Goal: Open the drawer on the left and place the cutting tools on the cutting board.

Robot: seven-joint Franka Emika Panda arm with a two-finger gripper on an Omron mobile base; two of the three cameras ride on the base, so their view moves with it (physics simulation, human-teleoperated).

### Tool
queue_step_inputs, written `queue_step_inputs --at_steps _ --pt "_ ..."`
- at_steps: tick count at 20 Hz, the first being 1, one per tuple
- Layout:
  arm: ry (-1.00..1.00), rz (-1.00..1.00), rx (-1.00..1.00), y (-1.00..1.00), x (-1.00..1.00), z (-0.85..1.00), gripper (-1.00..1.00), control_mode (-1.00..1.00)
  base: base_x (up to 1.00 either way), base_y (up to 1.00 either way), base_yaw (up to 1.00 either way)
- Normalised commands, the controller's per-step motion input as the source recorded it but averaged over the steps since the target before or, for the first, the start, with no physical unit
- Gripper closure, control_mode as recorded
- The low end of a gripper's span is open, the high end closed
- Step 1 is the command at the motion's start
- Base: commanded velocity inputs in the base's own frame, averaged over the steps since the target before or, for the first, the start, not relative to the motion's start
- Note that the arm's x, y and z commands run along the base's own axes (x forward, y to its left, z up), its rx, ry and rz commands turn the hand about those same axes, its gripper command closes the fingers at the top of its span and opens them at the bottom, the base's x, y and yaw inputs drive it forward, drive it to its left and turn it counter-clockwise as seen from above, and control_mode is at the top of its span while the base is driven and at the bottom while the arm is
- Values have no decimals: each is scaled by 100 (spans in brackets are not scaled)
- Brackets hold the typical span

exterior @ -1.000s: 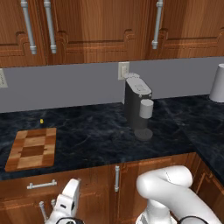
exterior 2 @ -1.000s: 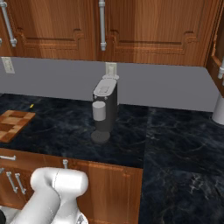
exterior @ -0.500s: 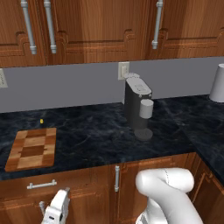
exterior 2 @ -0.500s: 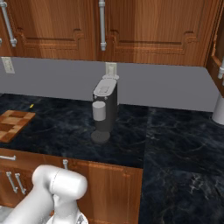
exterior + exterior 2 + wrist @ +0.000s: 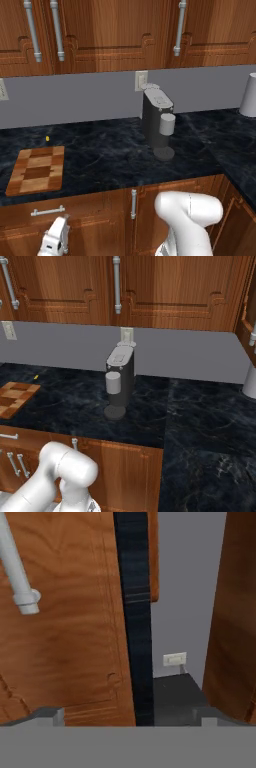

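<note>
Looking at the largest things first, the black marbled stone counter point(image 5: 115, 150) is seen above the wide shallow reddish-brown wooden drawer front point(image 5: 35, 220), which is closed, so the cutting tools are judged to be hidden inside it. The short horizontal silver bar handle point(image 5: 47, 211) is placed on this front, just above the white two-finger gripper point(image 5: 56, 241), which is held low at the bottom edge of the left base view, near the handle but apart from it. In the hand view the handle point(image 5: 17, 569) is shown as a pale bar running off the upper left, far from the middle between the two dark finger tips point(image 5: 47, 715), which are spread wide with nothing between them.

The main risk is judged to be a missed grasp: if the fingers are closed from this offset, only air or the flat wood can be caught, and the drawer front can be scraped. A second risk is seen in the vertical silver handle of the cabinet door point(image 5: 133, 203) to the right, which could be taken by mistake.

The rectangular checkered wooden cutting board point(image 5: 37, 170) is lying on the counter directly above the drawer. A small yellow object point(image 5: 47, 138) is noticed behind the board; what it is cannot be told.
</note>
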Motion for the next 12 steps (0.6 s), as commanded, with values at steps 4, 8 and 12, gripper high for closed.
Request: queue_step_inputs --at_steps 4,8,12 --pt "0 4 0 44 44 -41 -100 -100 0 0 0" --pt "0 5 0 43 36 -38 -100 -100 0 0 0" --pt "0 4 0 43 26 -31 -100 -100 0 0 0"
